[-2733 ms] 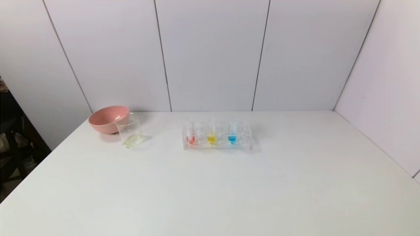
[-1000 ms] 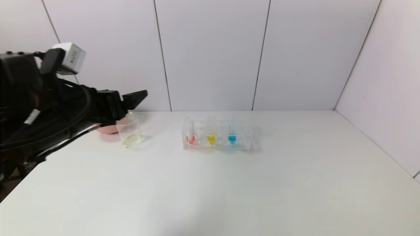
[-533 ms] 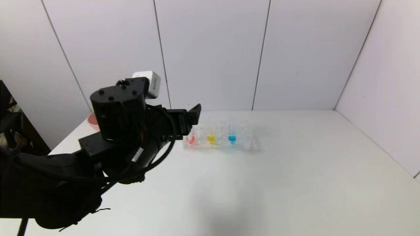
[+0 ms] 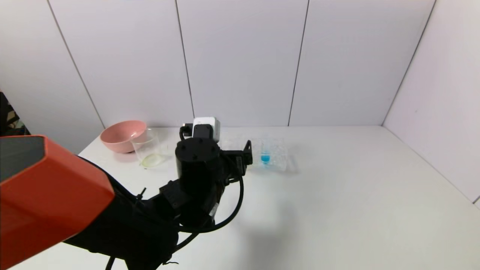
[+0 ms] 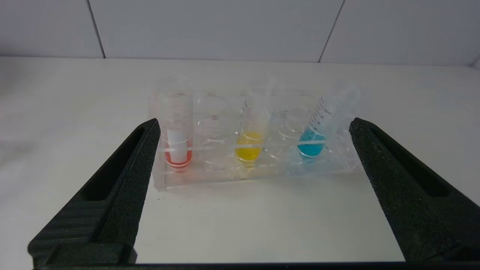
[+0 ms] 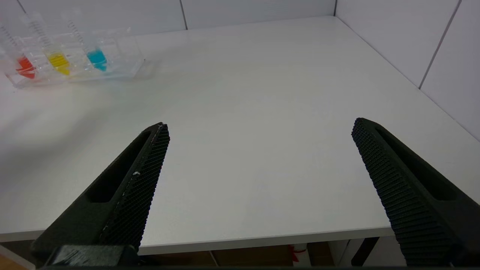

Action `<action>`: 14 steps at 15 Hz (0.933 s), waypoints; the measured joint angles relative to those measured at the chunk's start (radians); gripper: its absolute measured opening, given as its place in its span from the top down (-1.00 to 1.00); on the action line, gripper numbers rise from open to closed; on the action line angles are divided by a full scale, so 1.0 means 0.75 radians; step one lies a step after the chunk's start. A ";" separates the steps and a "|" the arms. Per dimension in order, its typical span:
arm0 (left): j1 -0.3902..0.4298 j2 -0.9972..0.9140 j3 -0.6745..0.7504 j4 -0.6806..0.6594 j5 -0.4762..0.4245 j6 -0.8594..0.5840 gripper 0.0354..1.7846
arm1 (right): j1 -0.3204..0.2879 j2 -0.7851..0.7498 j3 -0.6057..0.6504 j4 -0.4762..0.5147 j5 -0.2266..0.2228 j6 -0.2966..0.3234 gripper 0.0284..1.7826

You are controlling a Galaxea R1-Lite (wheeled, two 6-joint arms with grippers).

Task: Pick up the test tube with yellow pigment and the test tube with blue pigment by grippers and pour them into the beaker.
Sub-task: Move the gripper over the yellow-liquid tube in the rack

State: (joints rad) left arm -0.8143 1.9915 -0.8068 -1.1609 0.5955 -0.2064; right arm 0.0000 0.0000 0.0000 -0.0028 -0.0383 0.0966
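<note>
The test tube with yellow pigment [image 5: 248, 148] and the test tube with blue pigment [image 5: 313, 144] stand in a clear rack [image 5: 210, 176] beside a red-tipped tube [image 5: 179, 152]. My left gripper [image 5: 255, 123] is open and empty, just in front of the rack, with the rack between its spread fingers. In the head view it [image 4: 245, 155] hides the yellow tube; the blue tube [image 4: 265, 158] shows. The beaker [image 4: 148, 152] stands left of the rack with a pale yellowish film at its bottom. My right gripper [image 6: 260, 125] is open and empty over the table's front edge, far from the rack [image 6: 123, 63].
A pink bowl [image 4: 122, 135] sits behind the beaker at the back left. White wall panels stand close behind the rack and along the right side. My left arm [image 4: 150, 217] stretches across the table's left half.
My left arm came in from the left, swung right past the beaker and now sits in front of the rack, covering the red and yellow tubes in the head view.
</note>
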 joint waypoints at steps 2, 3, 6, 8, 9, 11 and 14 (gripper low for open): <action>-0.006 0.089 -0.007 -0.061 0.002 0.003 -0.98 | 0.000 0.000 0.000 0.000 0.000 -0.001 -0.99; -0.007 0.127 -0.017 -0.069 0.003 0.004 -0.98 | 0.000 0.000 0.000 0.000 0.001 -0.001 -0.99; 0.006 0.223 -0.085 -0.077 0.003 0.007 -0.98 | 0.000 0.000 0.000 0.000 0.000 -0.001 -0.99; 0.028 0.266 -0.137 -0.067 0.002 0.012 -0.98 | 0.000 0.000 0.000 0.000 0.000 -0.001 -0.99; 0.042 0.288 -0.172 -0.062 0.001 0.022 -0.98 | 0.000 0.000 0.000 0.000 0.000 -0.001 -0.99; 0.069 0.327 -0.244 -0.049 -0.006 0.051 -0.98 | 0.001 0.000 0.000 0.000 0.000 -0.001 -0.99; 0.103 0.370 -0.334 -0.003 -0.020 0.060 -0.98 | 0.000 0.000 0.000 0.000 0.000 -0.001 -0.99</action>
State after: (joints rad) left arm -0.7370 2.2687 -1.0572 -1.1628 0.5806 -0.1611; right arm 0.0000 0.0000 0.0000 -0.0028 -0.0383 0.0962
